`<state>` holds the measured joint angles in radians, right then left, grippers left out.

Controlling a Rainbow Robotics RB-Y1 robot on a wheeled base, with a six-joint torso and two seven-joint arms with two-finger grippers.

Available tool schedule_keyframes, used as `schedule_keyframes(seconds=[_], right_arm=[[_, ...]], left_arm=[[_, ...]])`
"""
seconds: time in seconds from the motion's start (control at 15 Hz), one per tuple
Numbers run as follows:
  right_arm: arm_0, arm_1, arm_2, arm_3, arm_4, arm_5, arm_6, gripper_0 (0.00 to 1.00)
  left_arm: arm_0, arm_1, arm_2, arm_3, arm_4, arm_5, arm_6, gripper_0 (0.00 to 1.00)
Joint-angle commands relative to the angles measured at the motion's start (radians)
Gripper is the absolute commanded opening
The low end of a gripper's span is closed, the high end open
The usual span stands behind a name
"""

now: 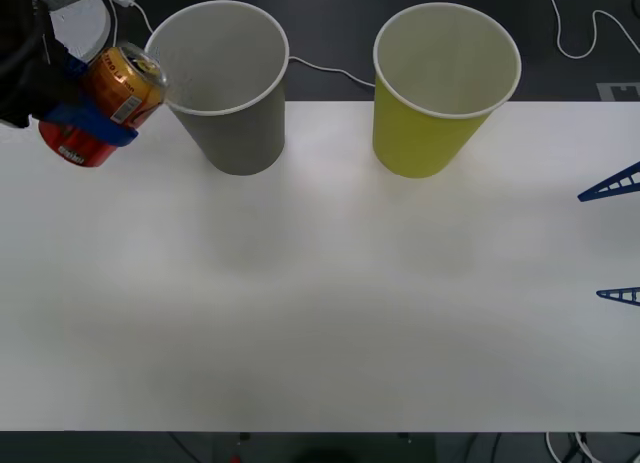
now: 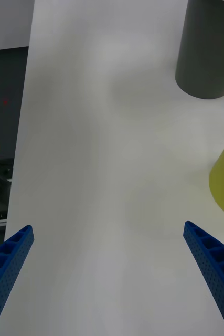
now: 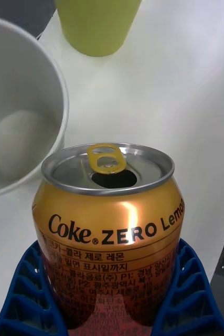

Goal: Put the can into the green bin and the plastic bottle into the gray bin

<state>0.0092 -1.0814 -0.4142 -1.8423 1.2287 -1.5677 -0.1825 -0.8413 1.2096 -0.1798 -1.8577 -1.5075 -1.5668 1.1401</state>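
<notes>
Left jaws (image 1: 95, 118): closed on the can (image 1: 110, 103), the blue ribbed fingers (image 3: 22, 299) wrapped round its lower body on both sides, so that the silver top and its opened pull tab are left free.
Can in the jaws: held clear of the counter (image 1: 320, 303) and tilted, its top leaning toward the gray bin (image 1: 228, 83); the tilt is judged to suit a tip-out over a rim.
Just beside the left jaws: the gray bin is the nearer cup, its white rim close to the can's top, but the can is not over its mouth.
Beyond the gray bin from the left jaws: the green bin (image 1: 440, 88) stands upright, well apart from the can, and is the can's proper target.
Judgement on the carry: the can is judged to be kept high so that the gray rim can be passed on the way across to the green bin.
Right jaws (image 1: 615, 238): spread wide and empty, parked over the counter's far right side, well apart from both bins; the arm is judged to be waiting.
Plastic bottle: none can be made out on the counter.
Risk: a release here would be judged to land the can in or against the wrong bin.
</notes>
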Motion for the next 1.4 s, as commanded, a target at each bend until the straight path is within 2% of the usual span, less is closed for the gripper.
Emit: schedule_keyframes(seconds=[0.07,0.4,0.6,0.87,1.13,1.4], right_arm=[[0.0,0.0,0.0,0.0,0.0,0.0,0.0,1.0],[0.0,0.0,0.0,0.0,0.0,0.0,0.0,1.0],[0.0,0.0,0.0,0.0,0.0,0.0,0.0,1.0],[0.0,0.0,0.0,0.0,0.0,0.0,0.0,1.0],[0.0,0.0,0.0,0.0,0.0,0.0,0.0,1.0],[0.0,0.0,0.0,0.0,0.0,0.0,0.0,1.0]], left_arm=[[-0.183,-0.079,-0.124,0.031,-0.02,-0.004,0.093,0.0],[-0.418,-0.239,-0.282,0.163,-0.089,-0.004,0.148,0.0],[-0.611,-0.34,-0.409,0.314,-0.099,-0.004,0.151,0.0],[-0.794,-0.487,-0.526,0.517,-0.125,0.021,0.201,0.0],[-0.88,-0.651,-0.578,0.749,-0.163,0.151,0.198,0.0],[-0.917,-0.76,-0.639,0.908,-0.194,0.284,0.193,0.0]])
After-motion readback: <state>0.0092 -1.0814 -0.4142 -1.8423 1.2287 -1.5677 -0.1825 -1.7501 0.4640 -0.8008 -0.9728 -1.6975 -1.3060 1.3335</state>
